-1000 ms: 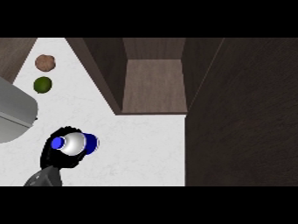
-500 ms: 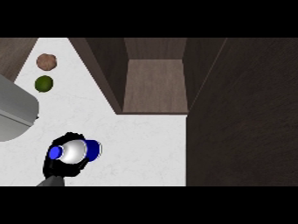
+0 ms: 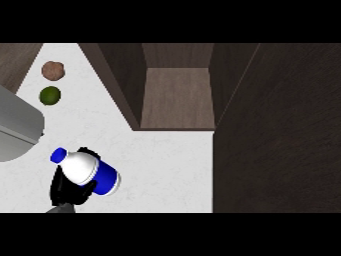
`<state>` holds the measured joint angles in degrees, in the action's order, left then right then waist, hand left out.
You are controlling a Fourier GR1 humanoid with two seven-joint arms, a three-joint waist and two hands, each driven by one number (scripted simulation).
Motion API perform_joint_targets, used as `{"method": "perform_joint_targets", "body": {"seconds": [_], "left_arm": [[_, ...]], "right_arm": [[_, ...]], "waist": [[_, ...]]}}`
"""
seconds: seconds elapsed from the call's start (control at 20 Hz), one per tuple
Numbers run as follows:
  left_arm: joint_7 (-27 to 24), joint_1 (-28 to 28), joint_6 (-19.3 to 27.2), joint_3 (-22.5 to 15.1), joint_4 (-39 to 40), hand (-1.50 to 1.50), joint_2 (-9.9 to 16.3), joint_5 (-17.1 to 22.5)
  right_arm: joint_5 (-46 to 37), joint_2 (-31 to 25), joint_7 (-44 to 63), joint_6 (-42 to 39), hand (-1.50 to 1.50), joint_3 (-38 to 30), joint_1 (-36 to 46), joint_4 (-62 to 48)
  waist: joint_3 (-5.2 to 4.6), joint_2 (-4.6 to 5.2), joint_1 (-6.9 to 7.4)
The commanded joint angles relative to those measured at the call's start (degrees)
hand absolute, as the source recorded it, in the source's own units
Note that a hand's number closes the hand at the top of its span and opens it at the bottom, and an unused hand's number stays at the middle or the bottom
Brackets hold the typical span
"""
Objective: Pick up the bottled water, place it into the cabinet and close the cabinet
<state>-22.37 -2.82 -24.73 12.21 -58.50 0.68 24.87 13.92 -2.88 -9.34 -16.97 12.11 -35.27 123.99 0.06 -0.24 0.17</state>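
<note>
White countertop (image 3: 165, 165) fills the lower left and middle of the frame, with a dark wood cabinet (image 3: 177, 95) open at the upper centre, its bare inner floor showing between dark side walls. Its large dark door (image 3: 291, 135) takes up the right side of the frame. At the lower left, one black hand (image 3: 68, 189) comes up from the bottom edge with its fingers curled round the bottled water (image 3: 88, 171). This bottle lies tilted over the hand, blue cap toward the upper left, blue label band toward the lower right, hiding most of the palm. Which hand this is cannot be told. A grey curved object (image 3: 7, 125) sits at the left edge. Near the upper left lie a brown round item (image 3: 52, 70) and a green round item (image 3: 50, 95), well apart from the bottle.
</note>
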Motion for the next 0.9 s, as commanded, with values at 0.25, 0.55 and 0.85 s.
{"method": "perform_joint_targets", "body": {"seconds": [0.25,0.55,0.85], "left_arm": [[2.65,2.32,15.51,-15.35,-16.22,1.5,-0.67,2.31],[9.73,-1.87,23.7,-18.35,-23.37,1.5,-0.67,0.8],[12.6,-15.15,36.86,-22.99,-18.99,1.5,-0.67,1.06]], "right_arm": [[0.21,0.94,2.78,1.8,-1.5,1.74,3.67,-0.78],[1.52,-1.15,0.25,-0.11,-1.5,1.37,-1.47,1.34],[3.58,-1.68,0.05,-0.48,-1.5,-1.17,2.17,-1.55]], "waist": [[-0.06,0.19,-0.28],[-0.05,0.13,-0.51],[-0.05,0.28,-0.83]]}}
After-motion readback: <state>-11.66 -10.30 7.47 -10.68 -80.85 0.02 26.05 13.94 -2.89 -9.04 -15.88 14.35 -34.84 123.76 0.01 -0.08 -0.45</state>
